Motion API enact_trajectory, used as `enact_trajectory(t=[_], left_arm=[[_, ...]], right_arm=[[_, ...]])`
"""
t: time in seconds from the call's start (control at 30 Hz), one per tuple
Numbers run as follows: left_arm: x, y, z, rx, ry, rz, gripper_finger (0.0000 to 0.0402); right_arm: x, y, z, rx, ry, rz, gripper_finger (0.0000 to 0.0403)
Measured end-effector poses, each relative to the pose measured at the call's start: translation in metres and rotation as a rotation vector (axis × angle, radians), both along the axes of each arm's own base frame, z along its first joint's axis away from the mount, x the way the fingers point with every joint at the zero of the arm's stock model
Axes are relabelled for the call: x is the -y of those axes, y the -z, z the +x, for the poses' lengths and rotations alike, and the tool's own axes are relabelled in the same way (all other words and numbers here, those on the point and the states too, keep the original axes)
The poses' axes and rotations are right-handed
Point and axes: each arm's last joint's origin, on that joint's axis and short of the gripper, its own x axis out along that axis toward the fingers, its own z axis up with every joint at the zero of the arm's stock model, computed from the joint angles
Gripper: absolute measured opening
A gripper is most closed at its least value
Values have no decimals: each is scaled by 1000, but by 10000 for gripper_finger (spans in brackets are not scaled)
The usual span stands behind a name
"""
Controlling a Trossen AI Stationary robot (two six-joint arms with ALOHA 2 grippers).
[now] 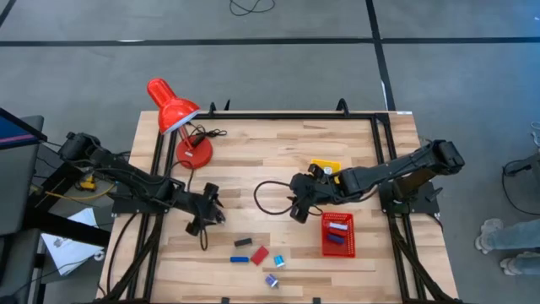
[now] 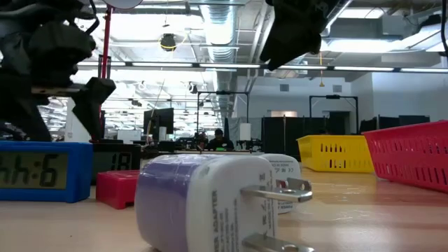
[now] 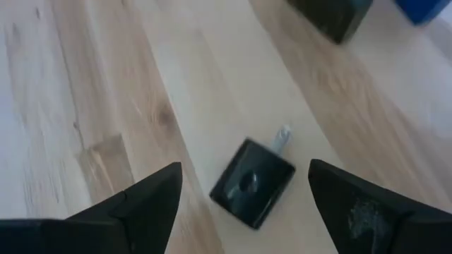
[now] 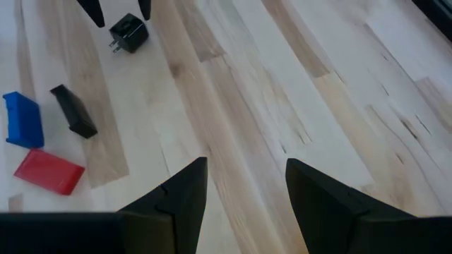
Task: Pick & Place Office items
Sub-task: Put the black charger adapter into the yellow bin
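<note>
Black plug [image 3: 251, 183]: lies on the table [image 1: 278, 160], between the left gripper's [image 3: 244, 190] spread jaws, touching neither.
Other items: black bar [image 4: 73, 111], blue block [image 4: 22, 118], red block [image 4: 48, 171] lie near the plug.
Basket [image 1: 338, 234]: holds blue and red pieces.
Right gripper [image 4: 244, 185]: over mid-table, jaws spread, holding nothing.
Lamp [image 1: 179, 118]: far left corner.

A plug adapter [image 3: 251, 183] lies on the table [image 1: 278, 143] between the left claw [image 3: 244, 194] fingers — basket [image 1: 337, 235] far right.
</note>
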Motion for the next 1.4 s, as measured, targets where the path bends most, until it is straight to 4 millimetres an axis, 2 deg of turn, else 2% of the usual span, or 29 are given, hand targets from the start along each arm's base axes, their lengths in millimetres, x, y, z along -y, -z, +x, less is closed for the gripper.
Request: enact_trajectory(t=[0.2,0.43,0.6,0.87,1.07,1.23,1.4], left_arm=[[-1,7,-1,-48,73,91,292],[2,24,6,-125,96,128,273],[3,24,11,-77,93,115,234],[4,22,14,-41,87,109,145],[4,22,15,-36,78,100,138],[8,14,24,83,25,-13,147],[11,-6,39,205,-112,-302,144]], right_arm=[[13,0,3,3,41,1,185],[21,0,5,7,66,2,185],[20,0,5,7,62,2,185],[19,0,5,9,62,3,185],[19,-2,7,33,53,5,185],[7,-7,20,134,-114,-97,185],[-9,2,37,188,-272,-217,185]])
